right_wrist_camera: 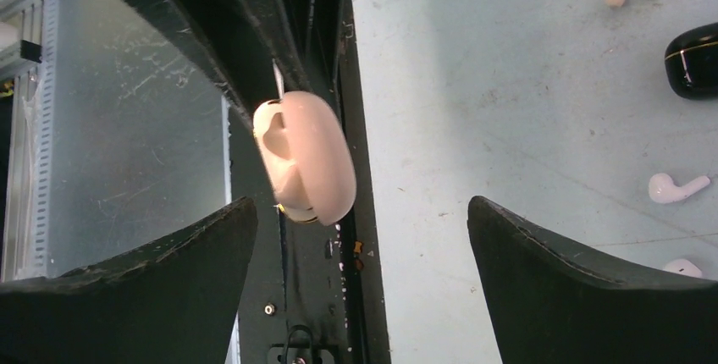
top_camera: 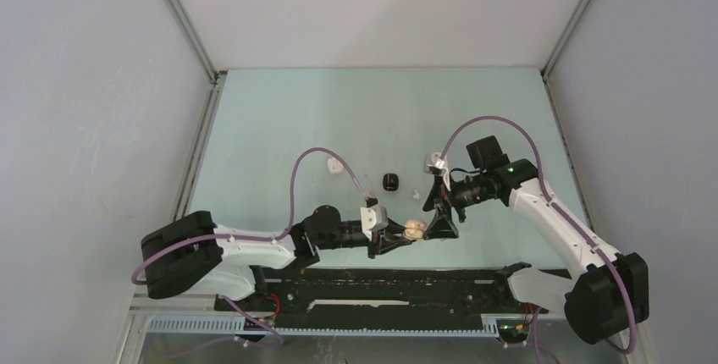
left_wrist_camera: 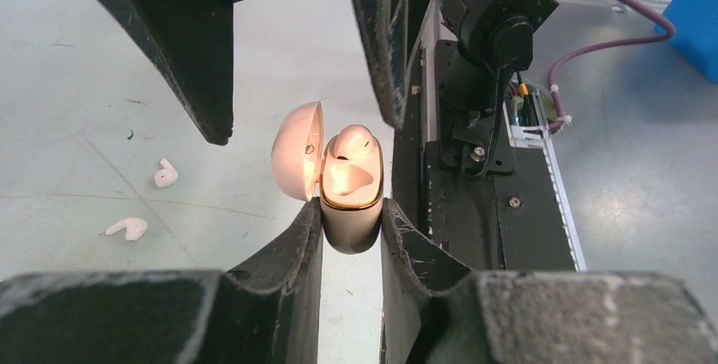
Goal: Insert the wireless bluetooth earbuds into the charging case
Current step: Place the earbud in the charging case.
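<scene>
Left gripper [left_wrist_camera: 351,210] clenched on the charging case [left_wrist_camera: 350,233], one finger [left_wrist_camera: 292,245] pressed on each side of its lower half. Holds it over the bench, just in from the black rail [right_wrist_camera: 339,296] at the near edge, about halfway along. Pale pink case with a gold rim, lid [left_wrist_camera: 296,159] swung open to one side. Pale round bump [left_wrist_camera: 352,140] poking out of the open top; it is a bud.

Right gripper [right_wrist_camera: 362,203] released, fingers [right_wrist_camera: 584,288] spread wide with nothing between them. Hangs close to the open case, not touching it.

Three loose wireless bluetooth earbuds [right_wrist_camera: 675,188] lying on the pale green bench, near its middle. Small and whitish, two with a short stem showing. Apart from each other and well away from the pink case. One of them half hidden behind a right finger.

Small black case [right_wrist_camera: 694,61] shut and lying near the buds, a little closer to the far edge.
</scene>
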You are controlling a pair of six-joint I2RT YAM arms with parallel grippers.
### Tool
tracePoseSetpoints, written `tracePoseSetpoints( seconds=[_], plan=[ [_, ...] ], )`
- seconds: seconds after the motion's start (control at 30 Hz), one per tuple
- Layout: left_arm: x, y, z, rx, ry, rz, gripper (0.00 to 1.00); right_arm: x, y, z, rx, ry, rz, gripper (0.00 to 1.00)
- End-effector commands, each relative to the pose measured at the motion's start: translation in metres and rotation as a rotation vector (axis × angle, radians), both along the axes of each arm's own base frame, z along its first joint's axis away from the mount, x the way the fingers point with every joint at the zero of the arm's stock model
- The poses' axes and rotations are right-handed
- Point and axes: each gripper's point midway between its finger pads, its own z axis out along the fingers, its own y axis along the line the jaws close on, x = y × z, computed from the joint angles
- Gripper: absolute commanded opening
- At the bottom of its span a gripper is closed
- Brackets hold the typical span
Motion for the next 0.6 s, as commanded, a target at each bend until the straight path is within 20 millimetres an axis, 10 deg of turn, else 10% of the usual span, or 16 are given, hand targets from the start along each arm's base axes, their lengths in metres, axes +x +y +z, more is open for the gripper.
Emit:
tracePoseSetpoints(
  seconds=[0.0, 0.33, 0.57],
  plan=[
    [0.018, 0.000, 0.027, -0.118, 0.037, 0.062, 0.00, -0.001, 0.001, 0.044, 0.158, -0.083, 0.029, 0.97],
    [0.062, 0.048, 0.015, -0.131, 0.094, 0.324, 0.00, 0.095, -0.015, 0.020, -0.024, -0.167, -0.365, 0.71],
    [0.085, 0.092, 0.012, -0.072, 0.077, 0.566, 0.00, 0.134, 0.016, 0.008, -0.068, -0.186, -0.369, 0.51]
  ],
)
